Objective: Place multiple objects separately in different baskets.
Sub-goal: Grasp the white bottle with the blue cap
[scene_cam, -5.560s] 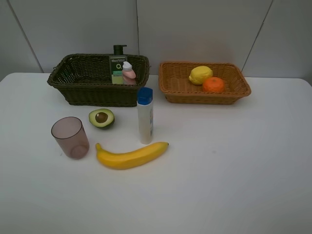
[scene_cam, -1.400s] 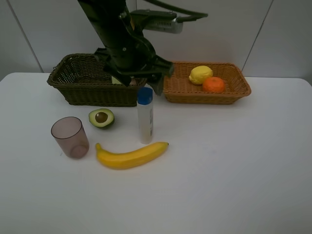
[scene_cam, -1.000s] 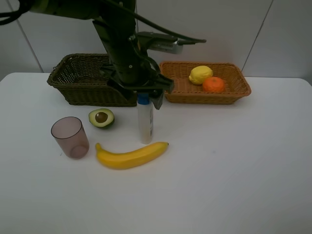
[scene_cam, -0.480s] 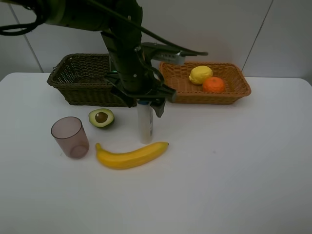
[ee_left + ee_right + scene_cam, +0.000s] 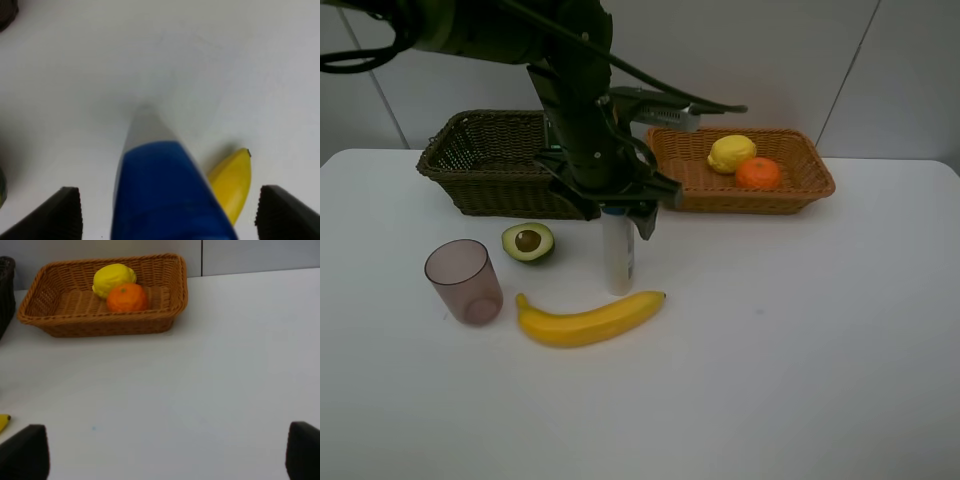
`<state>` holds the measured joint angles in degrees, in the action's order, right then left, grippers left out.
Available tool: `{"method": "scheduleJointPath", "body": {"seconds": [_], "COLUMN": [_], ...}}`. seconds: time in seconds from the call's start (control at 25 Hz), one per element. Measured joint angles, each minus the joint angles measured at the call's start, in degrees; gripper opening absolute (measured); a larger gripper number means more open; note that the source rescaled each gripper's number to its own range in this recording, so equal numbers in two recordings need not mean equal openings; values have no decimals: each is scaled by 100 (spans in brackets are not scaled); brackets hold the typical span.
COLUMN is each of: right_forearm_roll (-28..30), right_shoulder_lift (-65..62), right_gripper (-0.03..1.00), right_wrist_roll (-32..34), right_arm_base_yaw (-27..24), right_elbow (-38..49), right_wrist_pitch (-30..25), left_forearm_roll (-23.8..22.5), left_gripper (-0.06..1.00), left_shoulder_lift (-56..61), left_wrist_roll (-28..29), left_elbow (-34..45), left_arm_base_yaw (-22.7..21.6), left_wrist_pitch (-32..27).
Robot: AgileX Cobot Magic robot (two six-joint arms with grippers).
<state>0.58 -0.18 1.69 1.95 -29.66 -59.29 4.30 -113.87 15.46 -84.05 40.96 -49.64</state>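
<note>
Exterior high: left claw (image 5: 617, 214) sits over the top of the white blue-capped bottle (image 5: 617, 262), which stands upright on the desk (image 5: 800, 350). The halved avocado (image 5: 528, 242) is to one side, the banana (image 5: 590, 320) lies just in front of its base, and the translucent mauve cup (image 5: 465, 282) is further off. The orange-tan basket (image 5: 740, 200) holds the lemon (image 5: 731, 153) and orange (image 5: 757, 173), touching. The arm masks much of the dark olive-brown basket (image 5: 490, 195), contents not readable. Left wrist: fingers (image 5: 55, 215) spread wide either side of the blue cap, gaps on both sides, nothing gripped yet. Right wrist: right claw (image 5: 162, 457) parted and empty, above bare desk, facing the fruit basket. Risk, as I judge it: the bottle is tall on a narrow foot. If one finger meets the cap before the other, it may topple onto the banana or roll. Smooth plastic could also slip if pinched only at the cap.
</note>
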Motion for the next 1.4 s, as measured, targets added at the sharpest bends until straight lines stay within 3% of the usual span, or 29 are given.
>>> {"method": "scheduleJointPath", "body": {"seconds": [0.24, 0.36, 1.4], "right_forearm_roll": [0, 0, -7], "right_shoulder_lift": [0, 0, 0], "right_gripper": [100, 100, 100], "right_wrist_roll": [0, 0, 0], "right_arm_base_yaw": [0, 0, 0], "right_elbow": [0, 0, 0], "right_wrist_pitch": [0, 0, 0], "left_forearm_roll": [147, 141, 67], "left_gripper": [60, 53, 49], "left_shoulder_lift": [0, 0, 0], "left_wrist_roll": [10, 46, 202], "left_elbow": [0, 0, -39], "left_arm_base_yaw": [0, 0, 0], "left_wrist_pitch": [63, 63, -95]}}
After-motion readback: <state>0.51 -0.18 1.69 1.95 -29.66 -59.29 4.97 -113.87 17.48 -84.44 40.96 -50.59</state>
